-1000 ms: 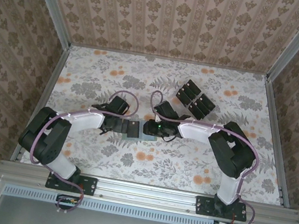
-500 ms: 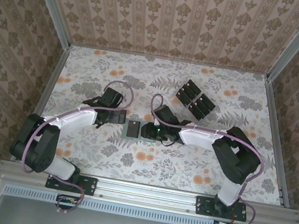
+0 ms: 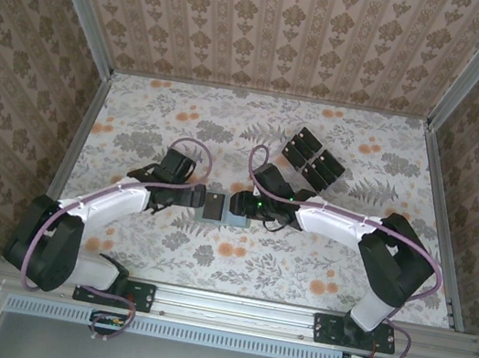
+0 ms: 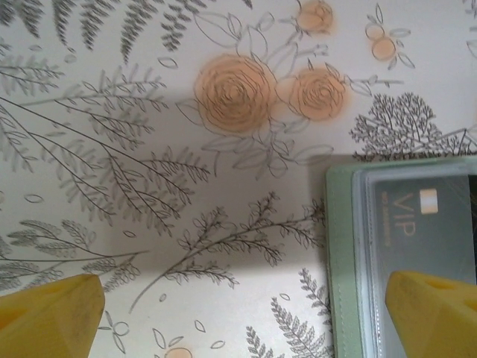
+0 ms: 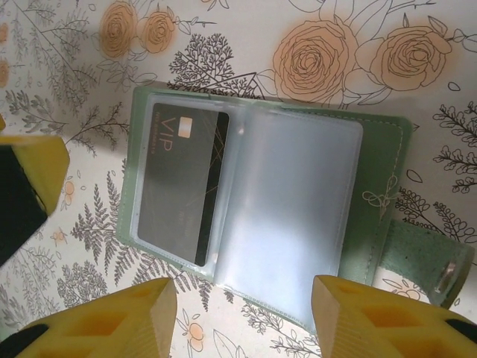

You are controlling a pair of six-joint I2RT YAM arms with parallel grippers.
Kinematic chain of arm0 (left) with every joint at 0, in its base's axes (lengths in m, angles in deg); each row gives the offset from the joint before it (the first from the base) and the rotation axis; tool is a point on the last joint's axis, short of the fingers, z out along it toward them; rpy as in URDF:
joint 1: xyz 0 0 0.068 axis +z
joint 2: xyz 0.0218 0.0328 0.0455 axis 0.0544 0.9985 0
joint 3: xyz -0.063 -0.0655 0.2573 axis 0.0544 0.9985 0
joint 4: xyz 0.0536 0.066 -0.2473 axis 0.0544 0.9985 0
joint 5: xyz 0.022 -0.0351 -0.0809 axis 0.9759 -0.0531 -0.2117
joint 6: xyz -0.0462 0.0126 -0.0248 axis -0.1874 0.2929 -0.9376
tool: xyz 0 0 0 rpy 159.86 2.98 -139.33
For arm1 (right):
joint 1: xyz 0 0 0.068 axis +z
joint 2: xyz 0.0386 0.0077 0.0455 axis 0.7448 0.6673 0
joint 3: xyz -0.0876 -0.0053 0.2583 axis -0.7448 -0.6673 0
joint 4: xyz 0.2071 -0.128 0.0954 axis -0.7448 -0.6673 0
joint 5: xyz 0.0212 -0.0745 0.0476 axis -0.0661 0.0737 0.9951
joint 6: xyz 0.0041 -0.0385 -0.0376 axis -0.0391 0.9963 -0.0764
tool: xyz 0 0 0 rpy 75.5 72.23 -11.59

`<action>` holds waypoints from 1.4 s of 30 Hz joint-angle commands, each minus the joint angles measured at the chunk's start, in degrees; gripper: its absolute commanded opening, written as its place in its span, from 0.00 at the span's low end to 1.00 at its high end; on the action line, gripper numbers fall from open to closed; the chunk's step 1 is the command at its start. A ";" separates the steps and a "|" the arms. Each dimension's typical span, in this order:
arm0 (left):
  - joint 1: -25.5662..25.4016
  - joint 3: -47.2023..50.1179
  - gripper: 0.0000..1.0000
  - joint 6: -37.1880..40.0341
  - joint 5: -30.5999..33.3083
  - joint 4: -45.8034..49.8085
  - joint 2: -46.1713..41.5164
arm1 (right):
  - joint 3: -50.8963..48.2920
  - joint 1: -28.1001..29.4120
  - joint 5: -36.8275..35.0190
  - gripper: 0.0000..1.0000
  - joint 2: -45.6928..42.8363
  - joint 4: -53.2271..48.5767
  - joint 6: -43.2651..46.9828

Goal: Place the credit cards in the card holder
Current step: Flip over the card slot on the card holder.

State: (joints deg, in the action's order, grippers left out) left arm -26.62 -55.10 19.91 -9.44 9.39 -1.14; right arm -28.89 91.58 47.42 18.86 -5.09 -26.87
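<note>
The card holder [image 5: 387, 171] is lying open and flat near the middle of the floral surface [image 3: 135, 138], between the two arms. One black card [image 5: 182, 183] is sitting in the clear sleeve farther from the snap strap [image 5: 436, 265]; the other sleeve is showing empty. The remaining cards [image 3: 314, 160] are waiting farther back, close together.

The left gripper [image 4: 238, 321] is standing wide open and holding nothing, with one fingertip overlapping the holder's edge. The right gripper [image 5: 242, 324] is hovering over the holder with jaws apart, gripping nothing.

Risk, as judged: nothing is pinning the holder, so a dragging fingertip could slide it or fold it shut. A sleeve mouth could also buckle against the next card.

The card is reading "VIP"; the small line beneath is too fine to read.
</note>
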 commanded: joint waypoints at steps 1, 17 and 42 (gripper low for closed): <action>-1.21 0.92 1.00 -2.20 -1.06 -1.45 -0.91 | 3.58 0.03 -1.59 0.53 2.15 -2.50 1.32; -4.55 2.28 1.00 -4.40 -0.38 -2.65 -1.51 | 7.90 -1.33 -3.10 0.53 9.31 -5.49 4.52; -10.45 6.54 1.00 -4.09 0.08 -8.28 -4.56 | 8.06 -1.92 7.54 0.54 14.51 1.55 -0.60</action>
State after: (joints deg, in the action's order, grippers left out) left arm -36.46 -49.35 16.08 -9.98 2.92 -4.79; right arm -20.67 89.90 52.56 31.82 -4.26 -26.04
